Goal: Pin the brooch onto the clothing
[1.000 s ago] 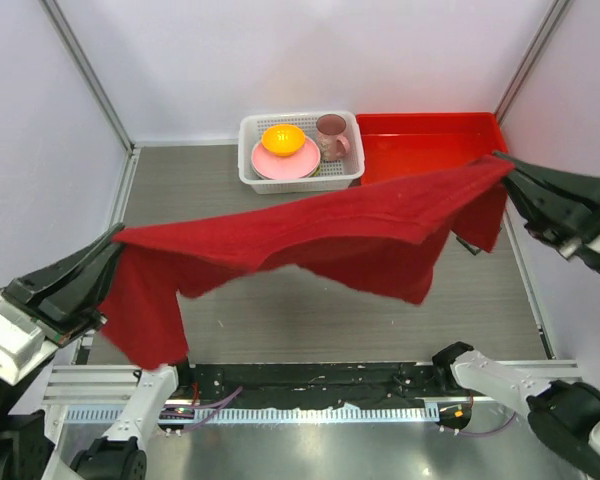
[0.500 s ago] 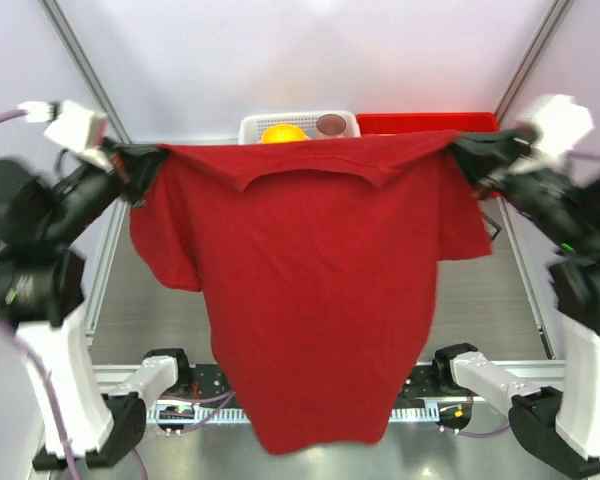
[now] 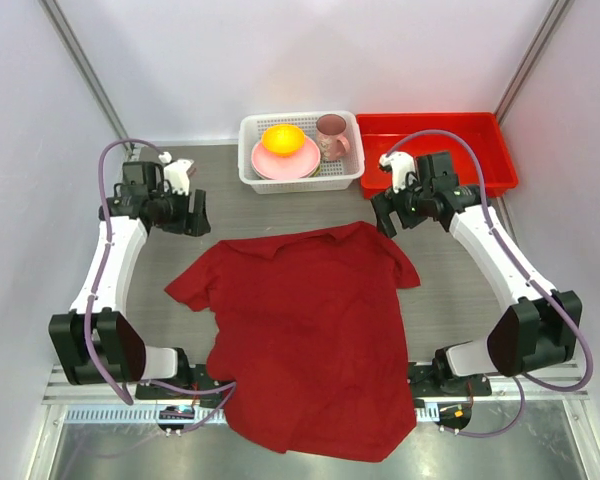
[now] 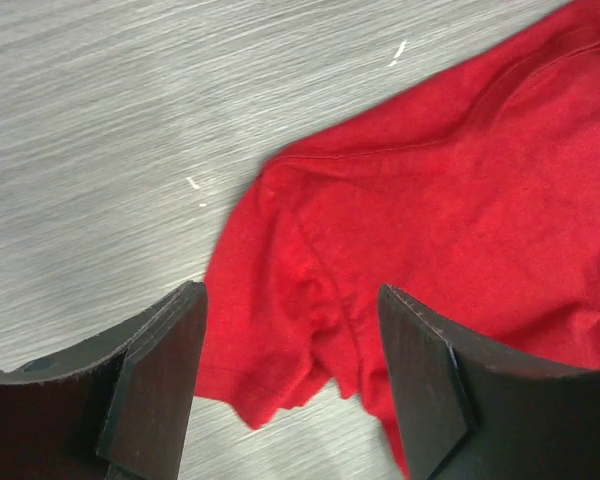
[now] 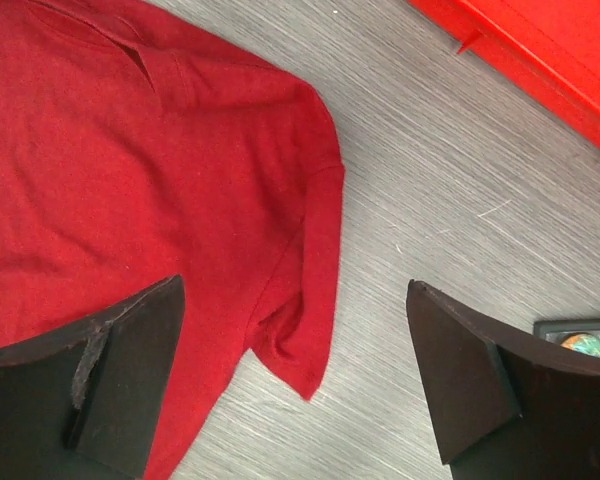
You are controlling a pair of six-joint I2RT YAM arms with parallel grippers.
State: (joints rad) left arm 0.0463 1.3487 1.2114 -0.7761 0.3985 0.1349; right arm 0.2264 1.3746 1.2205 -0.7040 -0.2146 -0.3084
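One dark red T-shirt lies flat at the centre of the worktop, collar far, hem overhanging the near edge. Bare worktop is open left and right of the sleeves. Left claw and right claw each hover over a sleeve, jaws apart and empty. At the far edge stand one white basket, holding one plate, one bowl and one mug, and one red tray.

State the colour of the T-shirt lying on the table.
Plain dark red. The T-shirt shows whole and best in the top external view.
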